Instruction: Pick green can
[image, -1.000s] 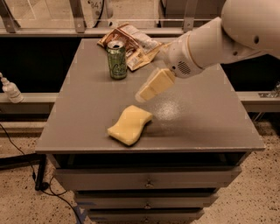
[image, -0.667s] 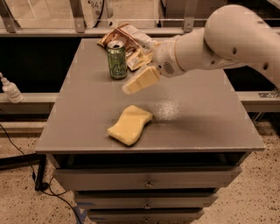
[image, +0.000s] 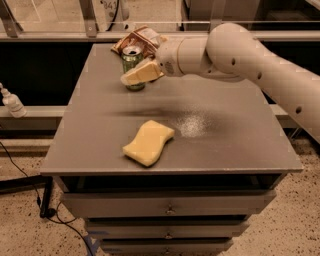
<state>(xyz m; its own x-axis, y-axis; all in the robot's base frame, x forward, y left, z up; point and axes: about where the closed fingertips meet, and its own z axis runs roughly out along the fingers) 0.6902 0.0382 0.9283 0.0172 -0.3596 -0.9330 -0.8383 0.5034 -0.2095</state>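
The green can (image: 132, 54) stands upright near the back left of the grey table (image: 100, 150), silver top showing. My gripper (image: 132, 71) has come in from the right and is open around the can. One pale finger (image: 142, 73) lies across the can's front and hides its lower half; the other is behind the can, out of sight. The can still rests on the table.
A brown-and-white snack bag (image: 143, 38) lies just behind the can at the table's back edge. A yellow sponge (image: 149, 142) lies near the front middle. A white spray bottle (image: 11, 102) stands on a ledge to the left. Drawers sit below the tabletop.
My gripper has moved left and back, from beside the can to around it. The can, bag and sponge have not moved.
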